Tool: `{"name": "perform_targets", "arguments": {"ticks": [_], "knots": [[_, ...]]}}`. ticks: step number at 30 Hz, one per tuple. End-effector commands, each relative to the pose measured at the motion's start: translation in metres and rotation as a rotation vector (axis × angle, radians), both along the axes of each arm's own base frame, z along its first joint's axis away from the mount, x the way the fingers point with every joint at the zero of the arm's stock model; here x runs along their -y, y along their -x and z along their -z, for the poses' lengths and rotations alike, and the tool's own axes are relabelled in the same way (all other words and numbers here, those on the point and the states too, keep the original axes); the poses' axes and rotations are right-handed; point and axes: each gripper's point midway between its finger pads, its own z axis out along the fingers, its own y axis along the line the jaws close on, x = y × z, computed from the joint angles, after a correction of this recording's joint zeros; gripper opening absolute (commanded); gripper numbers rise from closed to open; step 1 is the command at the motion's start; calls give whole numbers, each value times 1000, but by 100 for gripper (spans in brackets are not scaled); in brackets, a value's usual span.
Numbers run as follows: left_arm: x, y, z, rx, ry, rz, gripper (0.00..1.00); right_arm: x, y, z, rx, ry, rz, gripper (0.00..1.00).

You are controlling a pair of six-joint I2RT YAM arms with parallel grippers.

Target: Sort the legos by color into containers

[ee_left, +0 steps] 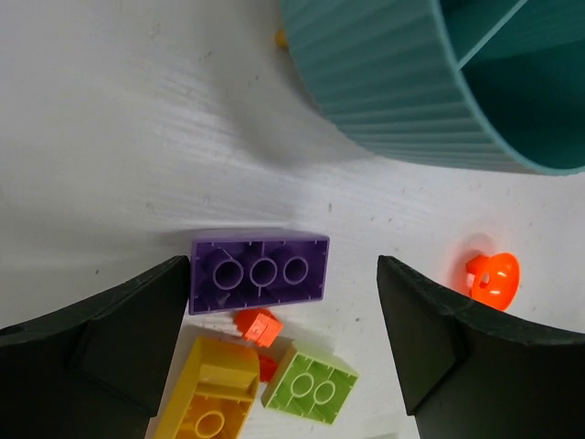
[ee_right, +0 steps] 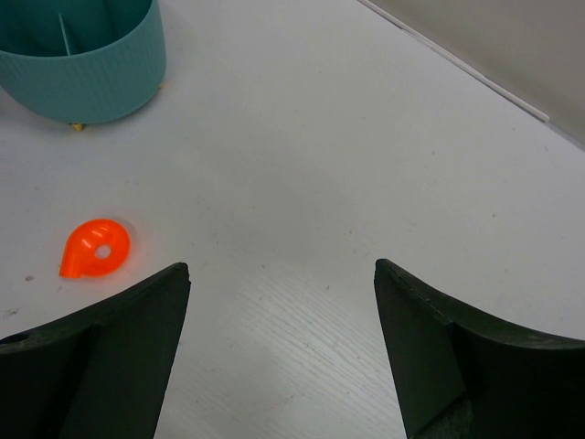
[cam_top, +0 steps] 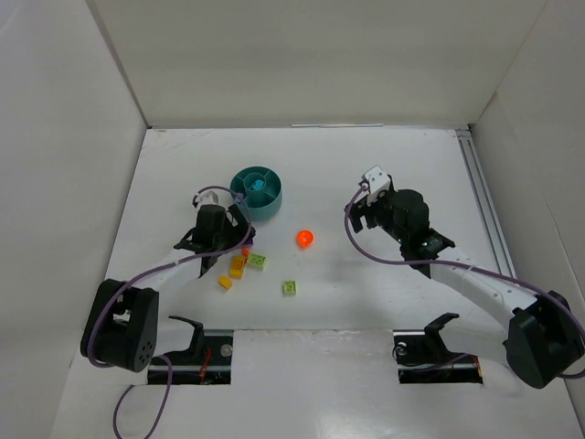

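My left gripper (ee_left: pixel 283 267) stands open just left of the teal dish (ee_left: pixel 430 82). A purple brick (ee_left: pixel 259 272) lies studs-down on the table between its fingers, next to the left finger and well clear of the right one. Nearer me lie a yellow brick (ee_left: pixel 208 393), a lime brick (ee_left: pixel 311 384) and a tiny orange piece (ee_left: pixel 257 326). A rounded orange-red piece (cam_top: pixel 304 239) sits to the right of the dish (cam_top: pixel 257 192). A light blue brick (cam_top: pixel 258 185) rests in the dish's central well. My right gripper (ee_right: pixel 281 274) is open over bare table, with the orange-red piece (ee_right: pixel 96 248) to its left.
In the top view another lime brick (cam_top: pixel 290 287) and a yellow brick (cam_top: pixel 225 282) lie apart toward the near edge. White walls enclose the table on three sides. A small yellow bit (ee_right: pixel 76 127) peeks out at the dish's foot.
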Motion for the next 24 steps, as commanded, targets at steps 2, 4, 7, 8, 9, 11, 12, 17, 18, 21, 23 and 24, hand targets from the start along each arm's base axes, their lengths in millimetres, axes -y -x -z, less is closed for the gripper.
{"name": "perform_targets", "arguments": {"ticks": [2, 4, 7, 8, 9, 11, 12, 17, 18, 21, 23, 24], "knots": [[8, -24, -16, 116, 15, 19, 80, -3, 0, -6, 11, -34, -12, 86], [11, -23, -9, 98, 11, 30, 80, -3, 0, -6, 11, -34, -12, 86], [15, -22, -7, 93, 24, 47, 76, -3, 0, -10, 21, -39, -12, 86], [19, -20, -5, 84, 22, 60, 76, -3, 0, -10, 21, -39, -12, 86], [18, -21, -4, 89, 4, 49, 74, -3, 0, -10, 21, -39, -12, 86], [25, -7, 6, 50, -57, 70, 74, -2, 2, -6, 13, -35, -12, 86], [20, -9, 6, 41, -122, 21, 74, -2, 2, -6, 13, -34, -12, 86], [18, -4, 19, -29, -251, -10, 74, -1, 1, -6, 14, -33, -3, 86], [18, -4, 21, -42, -267, -28, 73, -1, 1, -6, 14, -33, -3, 86], [18, -6, 27, -89, -311, -52, 71, -1, 1, -6, 14, -33, -3, 86], [22, -7, 29, -101, -345, -52, 69, -1, 1, -6, 14, -33, -3, 86], [22, -3, 37, -130, -376, -41, 69, -1, 1, -6, 14, -33, -3, 86]]}}
